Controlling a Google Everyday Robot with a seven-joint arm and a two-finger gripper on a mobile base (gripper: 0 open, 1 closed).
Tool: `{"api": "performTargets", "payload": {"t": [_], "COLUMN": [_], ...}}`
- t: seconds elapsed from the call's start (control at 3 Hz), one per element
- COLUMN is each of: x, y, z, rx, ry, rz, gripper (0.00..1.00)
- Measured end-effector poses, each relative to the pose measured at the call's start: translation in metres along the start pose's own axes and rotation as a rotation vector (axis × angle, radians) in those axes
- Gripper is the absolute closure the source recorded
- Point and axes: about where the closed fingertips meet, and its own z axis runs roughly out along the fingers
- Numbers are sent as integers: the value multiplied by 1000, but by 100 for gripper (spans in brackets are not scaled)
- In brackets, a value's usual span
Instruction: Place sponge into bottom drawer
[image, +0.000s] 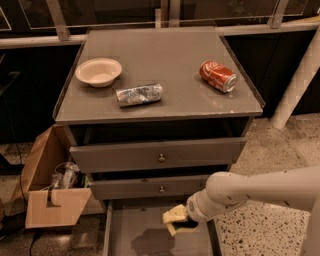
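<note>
step in hand: carry-over, release not yet made. your tool hangs over the right part of the open bottom drawer, closed on the sponge, pale foam side showing. the sponge is clear of the tray, not touching it.

next move, as i judge it: lower into the tray, keep off the right side wall and the drawer front above, then open up.

surface: grey cabinet worktop carries a paper bowl, a silver drink can and a red soda can lying on its side. top drawer slightly out. cardboard box beside the cabinet; speckled floor.
</note>
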Motion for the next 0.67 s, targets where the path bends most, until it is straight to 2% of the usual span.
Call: {"api": "performTargets", "payload": {"t": [0.33, 0.67], "x": [0, 9], "y": [0, -7], "z": [0, 30], "rx": [0, -51], "ry": [0, 28], "rz": [0, 67], "gripper": [100, 100]}}
